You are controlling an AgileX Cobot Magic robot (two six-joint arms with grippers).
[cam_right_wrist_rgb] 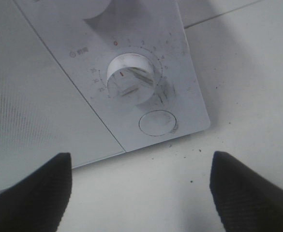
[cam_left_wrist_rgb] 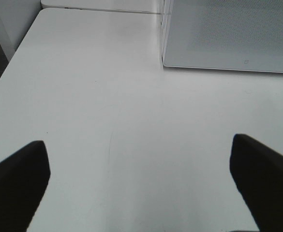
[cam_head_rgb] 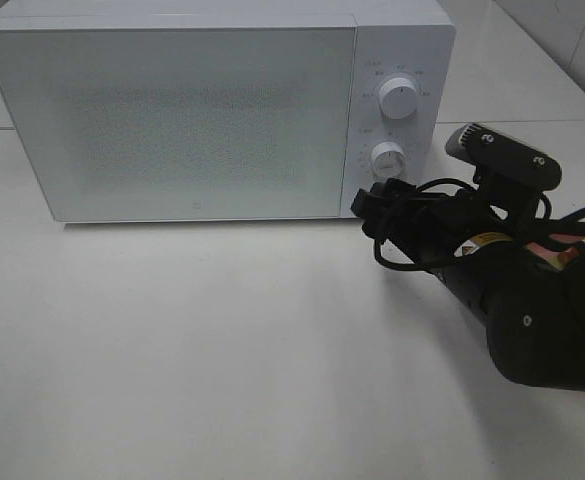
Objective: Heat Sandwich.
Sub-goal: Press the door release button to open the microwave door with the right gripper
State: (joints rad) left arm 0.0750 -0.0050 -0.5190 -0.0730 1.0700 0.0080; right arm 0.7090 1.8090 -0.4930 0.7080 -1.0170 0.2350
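My R tool (cam_right_wrist_rgb: 140, 193) apart, empty, by microwave (cam_head_rgb: 172, 120) bottom knob (cam_right_wrist_rgb: 131, 79), L tool (cam_left_wrist_rgb: 139, 186) apart, empty, over desk (cam_left_wrist_rgb: 107, 96)

The microwave (cam_head_rgb: 202, 110) stands on the counter (cam_head_rgb: 172, 350). On its right end the upper dial (cam_head_rgb: 399, 99) sits above the lower dial (cam_head_rgb: 387, 157), with the right gripper (cam_head_rgb: 367, 200) just before it.

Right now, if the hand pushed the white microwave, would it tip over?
Probably not: the microwave is a wide, low box flat on the table. It is likely heavy, and might just slide on the smooth top.
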